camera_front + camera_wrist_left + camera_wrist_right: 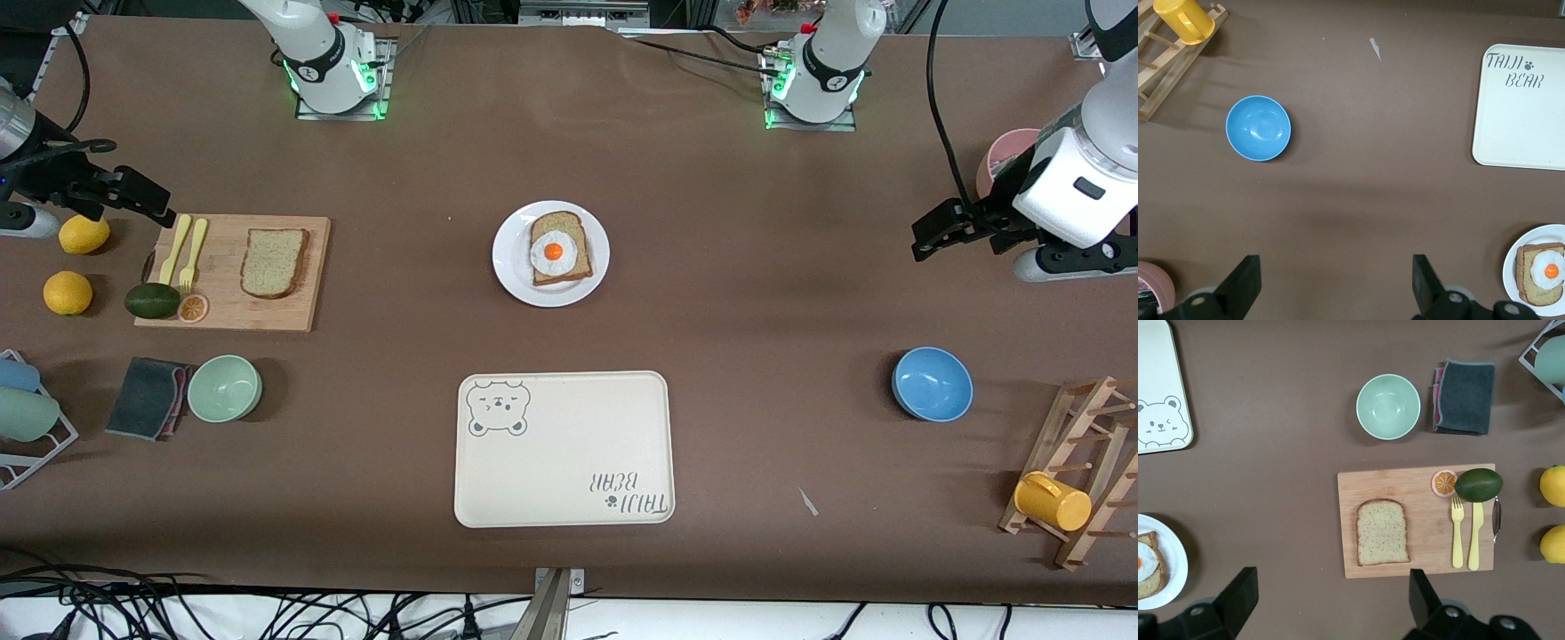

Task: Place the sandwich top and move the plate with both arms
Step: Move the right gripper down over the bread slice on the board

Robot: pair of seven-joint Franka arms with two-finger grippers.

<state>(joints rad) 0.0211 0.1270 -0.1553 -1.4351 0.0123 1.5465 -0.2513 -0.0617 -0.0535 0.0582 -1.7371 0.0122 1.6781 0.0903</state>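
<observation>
Two claws wait w/ jaws wide apart: left claw over bare counter, right claw by board. Top flat on board, long axis running near-far. Plate mid-counter.

A robotics lab dressed up as a kitchen. Two arms are bolted to metal base plates with green lights on a brown-covered surface, and loose cables trail along its edge. Kitchen props lie about: a cutting board, bowls, a bear tray, a mug rack, lemons.
</observation>
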